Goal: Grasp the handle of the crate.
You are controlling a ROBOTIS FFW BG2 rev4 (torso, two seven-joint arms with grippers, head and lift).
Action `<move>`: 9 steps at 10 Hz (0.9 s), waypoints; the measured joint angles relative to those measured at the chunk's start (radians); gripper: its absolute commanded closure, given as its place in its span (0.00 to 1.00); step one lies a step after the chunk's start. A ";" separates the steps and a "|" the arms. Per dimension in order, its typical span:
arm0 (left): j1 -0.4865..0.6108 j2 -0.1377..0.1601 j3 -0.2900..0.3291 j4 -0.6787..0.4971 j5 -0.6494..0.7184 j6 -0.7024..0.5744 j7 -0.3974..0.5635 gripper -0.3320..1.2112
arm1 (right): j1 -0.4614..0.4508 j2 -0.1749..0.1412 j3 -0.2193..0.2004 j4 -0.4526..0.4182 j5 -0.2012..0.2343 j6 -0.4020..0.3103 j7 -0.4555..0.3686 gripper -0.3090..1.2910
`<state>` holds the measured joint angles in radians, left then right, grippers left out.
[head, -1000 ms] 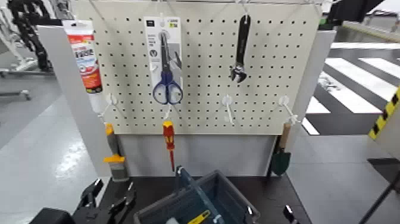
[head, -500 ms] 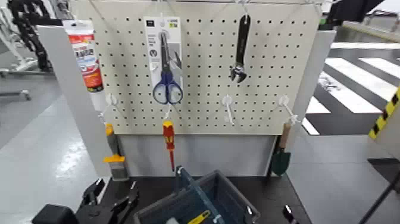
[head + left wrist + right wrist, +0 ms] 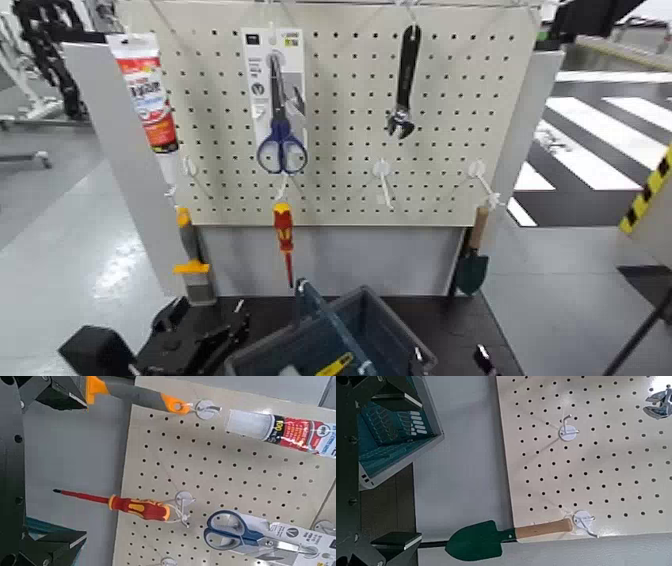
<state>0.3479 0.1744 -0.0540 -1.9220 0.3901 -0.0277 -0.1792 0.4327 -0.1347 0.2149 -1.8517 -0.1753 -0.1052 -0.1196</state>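
Note:
The crate (image 3: 385, 335), a dark grey-blue latticed basket, sits on the dark table at the bottom centre of the head view. Its handle (image 3: 322, 315), a thin teal-blue bar, stands raised over it. My left gripper (image 3: 208, 318) is open and empty, just left of the crate and below the handle's height. In the left wrist view its fingers (image 3: 57, 545) are spread, with a teal strip (image 3: 41, 524) near one of them. My right gripper (image 3: 485, 358) shows only as a tip right of the crate. The right wrist view shows it open (image 3: 387, 459), with the crate (image 3: 395, 427) beyond.
A pegboard (image 3: 340, 120) stands behind the table with scissors (image 3: 280, 110), a wrench (image 3: 405, 80), a tube (image 3: 145, 90), a red-and-yellow screwdriver (image 3: 284, 235), an orange-handled scraper (image 3: 190, 260) and a green trowel (image 3: 470, 265).
My left arm has moved right and forward toward the crate, with the gripper closer to its left wall. The crate, the handle and the right gripper have not moved.

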 measured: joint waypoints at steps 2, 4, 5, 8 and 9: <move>-0.045 0.028 -0.013 0.000 0.151 0.100 -0.073 0.31 | 0.000 0.000 0.001 -0.002 -0.001 0.007 0.001 0.29; -0.070 0.037 -0.020 0.000 0.292 0.197 -0.083 0.31 | -0.001 -0.002 0.001 -0.006 -0.001 0.016 0.003 0.29; -0.076 0.041 -0.020 0.000 0.354 0.231 -0.085 0.31 | -0.002 -0.002 0.001 -0.008 -0.001 0.019 0.005 0.29; -0.091 0.079 -0.026 0.011 0.592 0.347 -0.080 0.31 | -0.002 -0.005 0.001 -0.013 -0.002 0.029 0.007 0.29; -0.095 0.095 -0.026 0.015 0.663 0.390 -0.074 0.31 | -0.002 -0.006 0.001 -0.013 -0.002 0.032 0.008 0.29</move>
<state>0.2533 0.2697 -0.0799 -1.9065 1.0530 0.3620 -0.2531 0.4308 -0.1410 0.2162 -1.8652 -0.1777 -0.0737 -0.1120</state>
